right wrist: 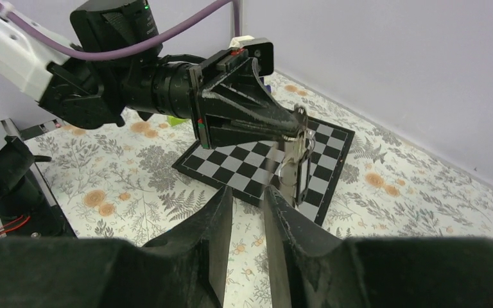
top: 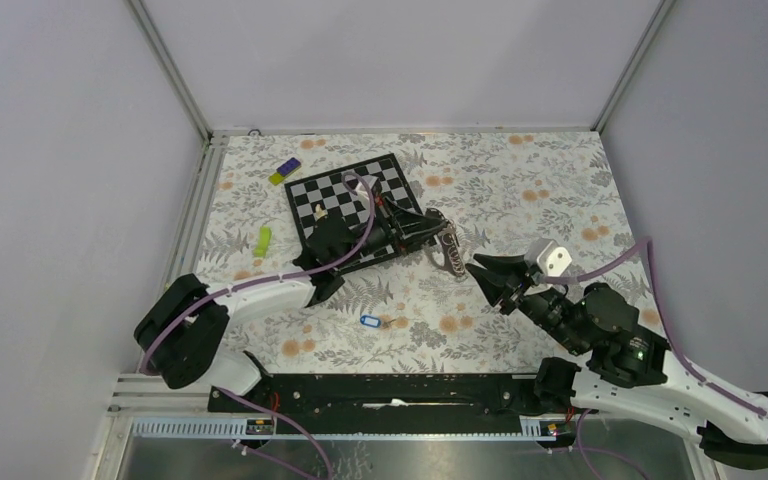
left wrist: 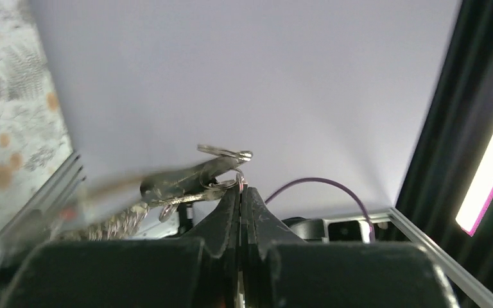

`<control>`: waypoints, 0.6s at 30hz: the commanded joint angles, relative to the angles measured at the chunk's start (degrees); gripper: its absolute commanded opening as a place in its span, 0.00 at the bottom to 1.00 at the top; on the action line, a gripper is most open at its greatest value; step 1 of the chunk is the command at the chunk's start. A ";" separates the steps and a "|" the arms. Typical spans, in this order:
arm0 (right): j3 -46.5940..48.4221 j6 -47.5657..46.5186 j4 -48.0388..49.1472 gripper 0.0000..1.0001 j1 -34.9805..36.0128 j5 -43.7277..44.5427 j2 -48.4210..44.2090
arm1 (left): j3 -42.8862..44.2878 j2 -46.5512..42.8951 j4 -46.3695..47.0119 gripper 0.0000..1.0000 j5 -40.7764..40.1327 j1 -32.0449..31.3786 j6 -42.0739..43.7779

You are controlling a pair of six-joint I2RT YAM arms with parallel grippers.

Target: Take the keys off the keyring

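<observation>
My left gripper (top: 444, 228) reaches over the chessboard's right corner and is shut on the thin wire keyring (left wrist: 240, 179), pinched at its fingertips. The silvery keys (top: 452, 253) hang from it in a bunch; they also show in the left wrist view (left wrist: 186, 185) and in the right wrist view (right wrist: 294, 168). My right gripper (top: 481, 278) is open and empty, just right of and below the hanging keys, its tips (right wrist: 249, 192) close in front of them. A small blue tag (top: 368, 321) with a white label lies apart on the tablecloth.
The black-and-white chessboard (top: 355, 205) lies under the left gripper with a white chess piece (top: 318, 211) on it. A purple and yellow block (top: 283, 171) and a green item (top: 263, 240) lie to its left. Walls enclose the table.
</observation>
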 commanded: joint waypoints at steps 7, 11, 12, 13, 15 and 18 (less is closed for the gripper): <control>0.76 -5.48 8.02 0.33 -0.09 -6.04 -4.50 | -0.09 5.64 41.42 0.00 -4.12 0.25 -1.34; 1.28 -6.44 9.68 0.32 -0.16 -7.16 -5.11 | -0.83 3.37 41.73 0.00 -7.73 -0.07 4.76; 1.50 -6.83 9.95 0.33 -0.16 -7.24 -5.00 | -1.06 2.44 41.73 0.00 -8.86 -0.21 6.80; 1.75 -7.33 10.09 0.33 -0.17 -7.39 -4.87 | -1.31 1.42 41.75 0.00 -9.79 -0.41 8.90; 2.74 -8.45 10.11 0.33 -0.16 -7.73 -3.95 | -1.61 -0.37 42.00 0.00 -11.56 -0.74 12.83; 4.88 -10.14 9.79 0.33 -0.12 -8.84 -2.09 | -1.93 -2.96 42.89 0.00 -15.29 -1.89 18.47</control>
